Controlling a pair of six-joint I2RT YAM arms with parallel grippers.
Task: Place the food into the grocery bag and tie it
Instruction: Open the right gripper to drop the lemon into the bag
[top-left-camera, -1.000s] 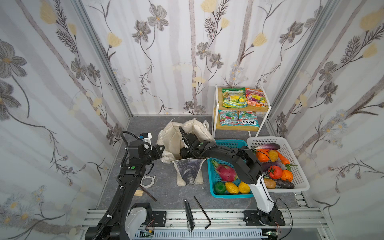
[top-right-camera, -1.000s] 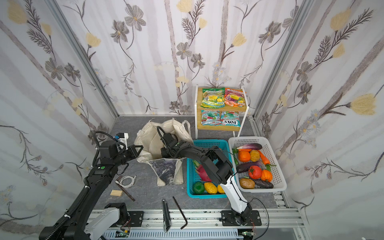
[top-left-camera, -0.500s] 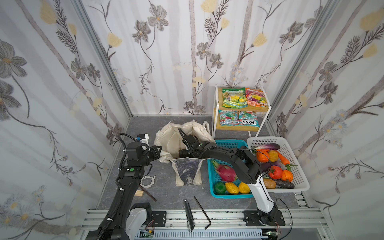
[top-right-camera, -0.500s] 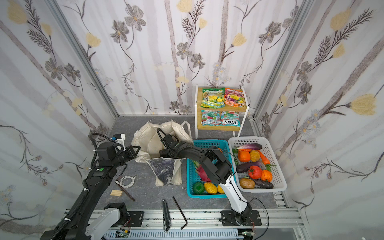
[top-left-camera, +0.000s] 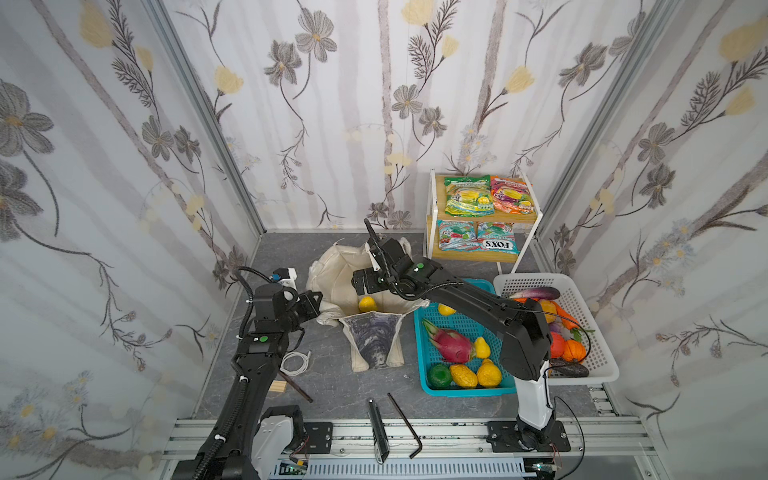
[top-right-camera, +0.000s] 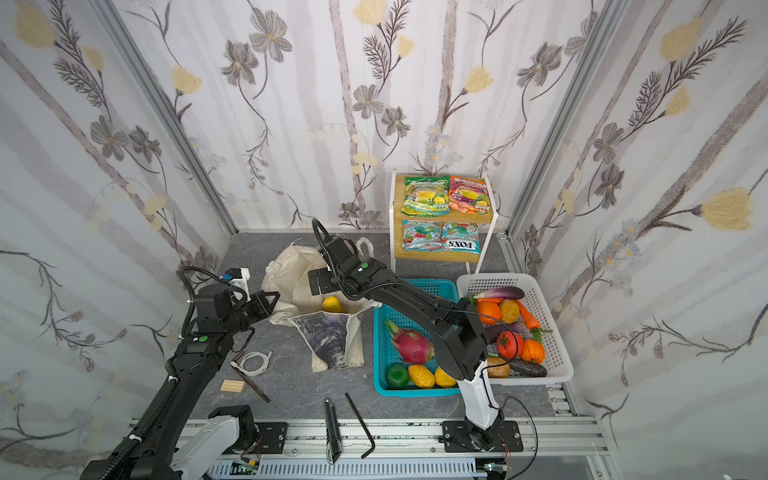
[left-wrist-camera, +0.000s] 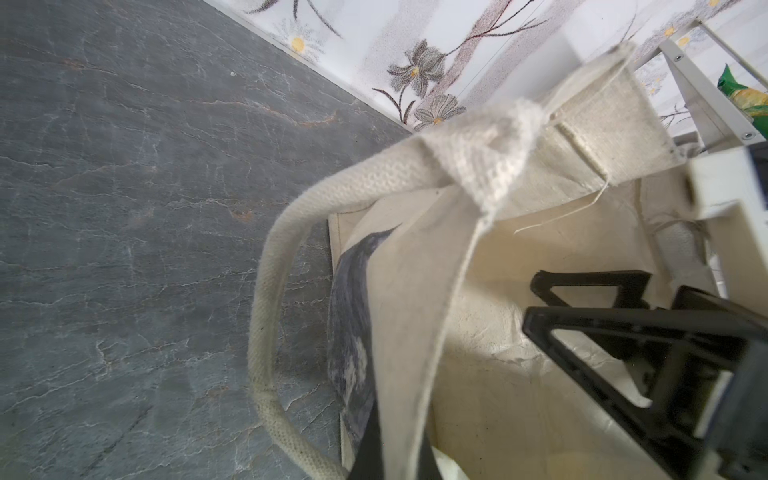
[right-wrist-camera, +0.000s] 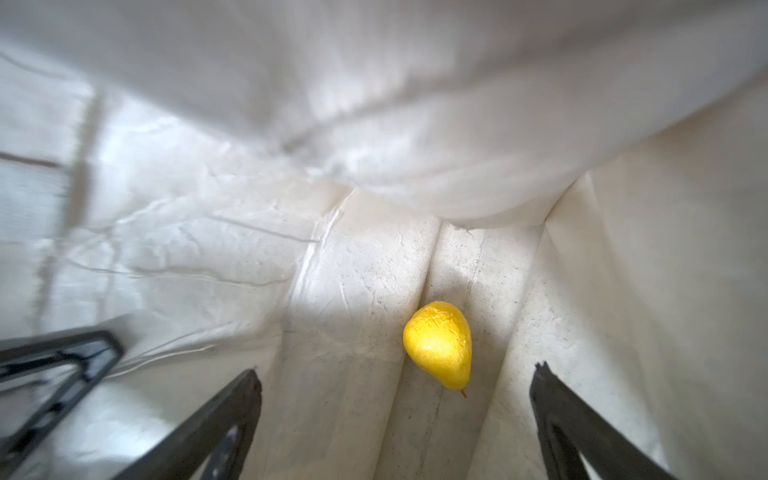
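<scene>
Right pincer (right-wrist-camera: 397, 371) just let go, splayed over the small yellow fruit (right-wrist-camera: 438, 345) loose in the cream canvas tote (top-left-camera: 332, 268), left pincer (top-left-camera: 315, 301) clamping its rim.

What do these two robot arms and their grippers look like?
The left arm and right arm are black jointed segments, each bearing a green dot and a looping black cable, with white casing near the base. The right gripper has two slim black fingers built as open triangular frames; the left gripper is black too.
</scene>
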